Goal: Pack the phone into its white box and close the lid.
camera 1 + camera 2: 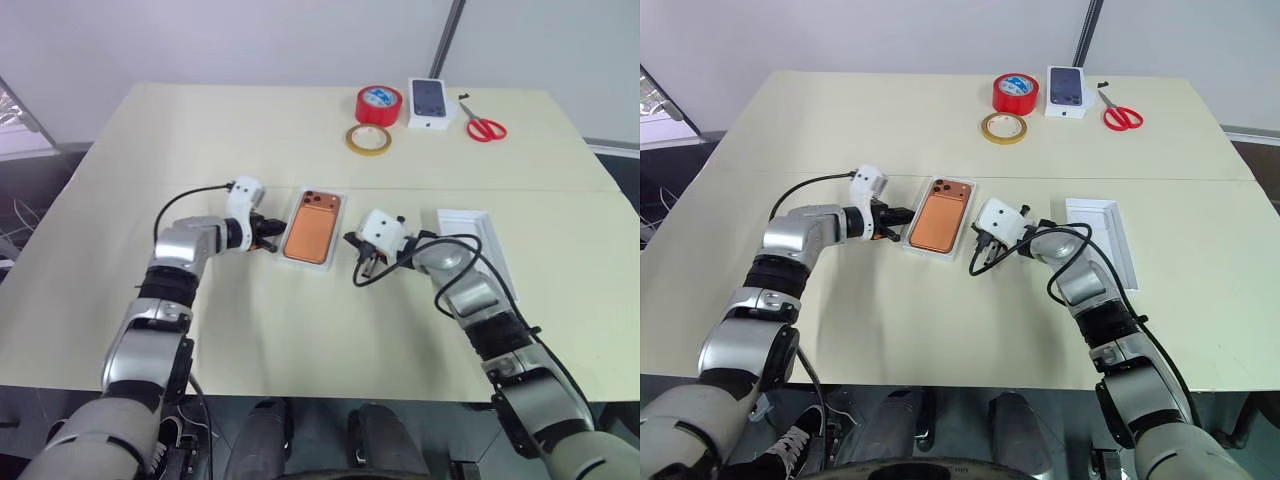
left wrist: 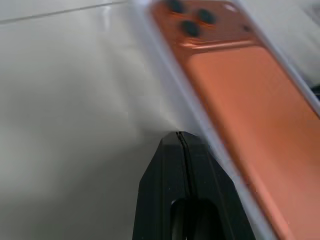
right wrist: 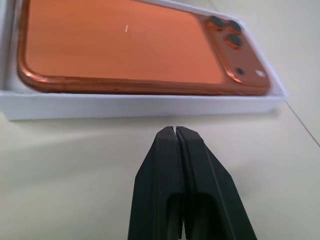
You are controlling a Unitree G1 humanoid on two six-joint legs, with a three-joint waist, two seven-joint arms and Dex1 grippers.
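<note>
1. The phone [image 1: 938, 218] lay back up in the white box [image 3: 150, 106], camera cluster at the far end, near the middle of the table [image 1: 890, 320].
2. The left arm reached forward and inward from the robot's left, forearm low over the table, wrist bent toward the box.
3. The left pincer [image 1: 896, 214] was fully closed, fingers pressed together and empty, its tip at the box's left long side; whether it touched the wall could not be told.
4. The right arm came in from the robot's right, elbow bent, forearm angled inward, with a black cable looping off its wrist.
5. The right pincer [image 1: 357, 240] was also closed on nothing, fingers [image 3: 172, 165] together, its tip just short of the box's right long wall, a strip of bare table between them.
6. The lid [image 1: 1102, 232] lay open side up on the table just beyond the right forearm, well apart from the box.
7. At the far edge sat a red tape roll [image 1: 379, 103], a tan tape ring [image 1: 368, 139], a small box [image 1: 431, 102] and red scissors [image 1: 484, 127].
</note>
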